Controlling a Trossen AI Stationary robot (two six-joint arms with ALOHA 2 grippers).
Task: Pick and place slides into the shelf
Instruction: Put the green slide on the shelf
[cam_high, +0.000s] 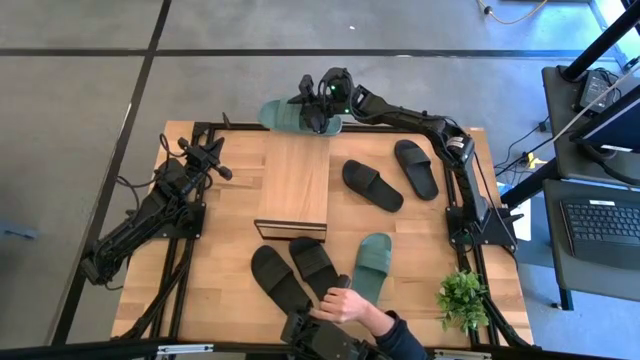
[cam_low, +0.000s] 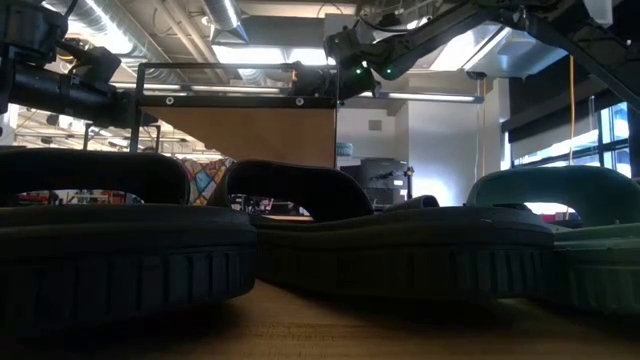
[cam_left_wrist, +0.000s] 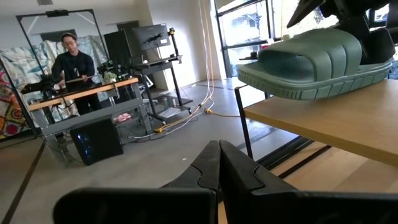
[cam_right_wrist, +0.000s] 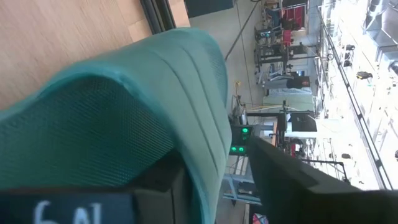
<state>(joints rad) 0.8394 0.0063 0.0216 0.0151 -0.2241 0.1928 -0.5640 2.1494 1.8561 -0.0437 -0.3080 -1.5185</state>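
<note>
On the left side of the wooden table (cam_high: 225, 280), the left gripper (cam_high: 213, 160) waits beside the shelf, its two dark fingers (cam_left_wrist: 219, 168) pressed together and holding nothing. Next comes the shelf (cam_high: 295, 185), a low rack with a light wood plank top on a thin black metal frame, standing near the table's middle. At its far end lies a dull sage green rubbery slide sandal (cam_high: 290, 115), partly overhanging the table's far edge. The right gripper (cam_high: 322, 105) is on this sandal; in the right wrist view its fingers sit either side of the wide green strap (cam_right_wrist: 155, 106), and whether they grip it or have let go cannot be told. Nearer the front edge lie two matte black slides (cam_high: 280, 278) side by side, then a second green slide (cam_high: 372, 262). A person's hand (cam_high: 345, 303) reaches in there and is at the dark camera mount at the front edge. Right of the shelf lie two more black slides (cam_high: 372, 185), apart. A small green potted plant (cam_high: 462, 297) stands at the near right corner.
</note>
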